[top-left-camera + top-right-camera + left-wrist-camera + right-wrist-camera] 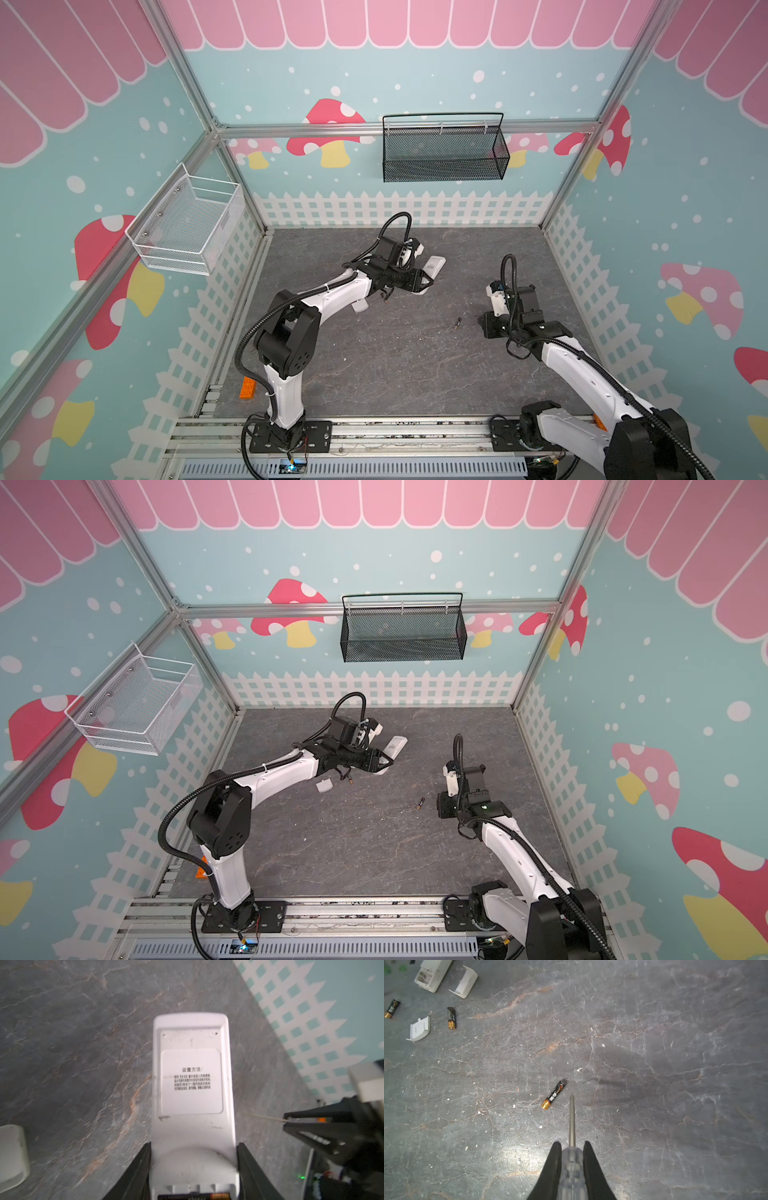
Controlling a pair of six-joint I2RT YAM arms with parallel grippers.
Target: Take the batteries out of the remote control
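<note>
On the back of the white remote (193, 1084), a sticker (192, 1081) is headed "设置方法:"; smaller lines are blurred. The left gripper (194, 1145) pinches the remote. Three batteries (552, 1095), black with gold ends and unreadable white characters, lie on the surface (654, 1064), one near its middle; the right gripper (572, 1144) pinches a screwdriver (572, 1118).

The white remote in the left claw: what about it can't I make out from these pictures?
- Battery bay: the left wrist view's frame edge cuts it off, so what remains inside the remote is unclear.
- Same end in both top views: crossed by the left gripper, too small.
- Button side: turned away from every camera.
- Printed label: too blurred to read.
</note>
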